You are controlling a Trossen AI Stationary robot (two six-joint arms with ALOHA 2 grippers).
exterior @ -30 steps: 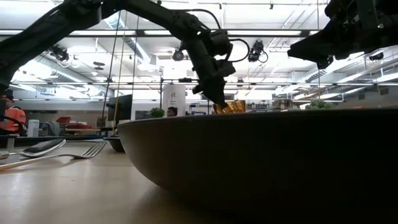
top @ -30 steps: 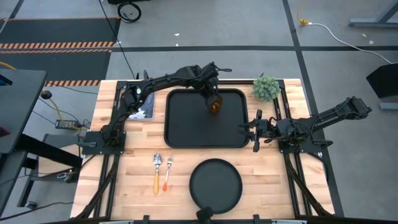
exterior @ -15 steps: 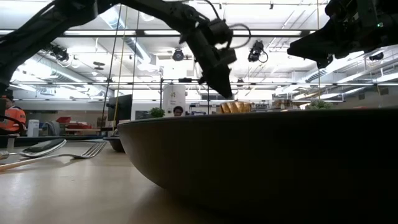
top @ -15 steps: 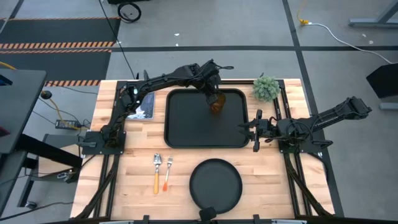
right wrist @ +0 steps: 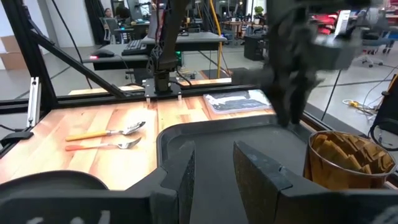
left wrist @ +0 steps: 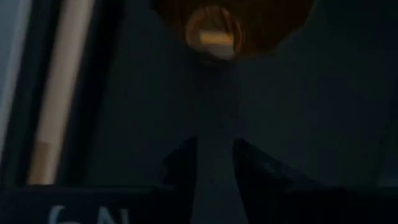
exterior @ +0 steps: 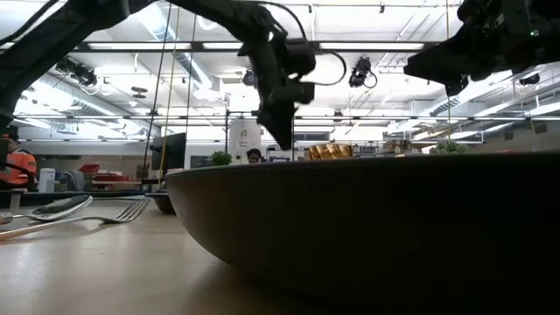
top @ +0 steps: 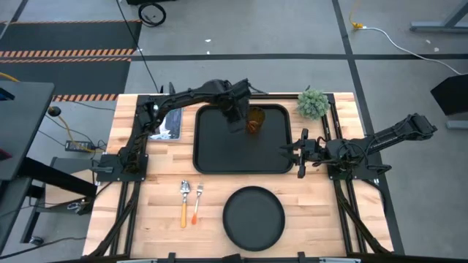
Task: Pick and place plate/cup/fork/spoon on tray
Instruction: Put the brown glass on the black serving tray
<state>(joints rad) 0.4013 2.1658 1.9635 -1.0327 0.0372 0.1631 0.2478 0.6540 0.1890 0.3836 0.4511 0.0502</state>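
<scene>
The amber cup stands upright on its base at the far middle of the black tray. My left gripper hovers over the tray just left of the cup, open and empty; its wrist view shows the cup ahead of the fingers. The round black plate lies on the table near its front edge. The spoon and the fork lie side by side left of the plate. My right gripper waits at the tray's right rim, open and empty.
A small green potted plant stands at the tray's far right corner. A flat grey packet lies left of the tray. Bare wood shows between the tray and the plate and right of the plate.
My left gripper has let go of the cup and drawn away toward the table's left edge. The cup stays standing on the tray.
</scene>
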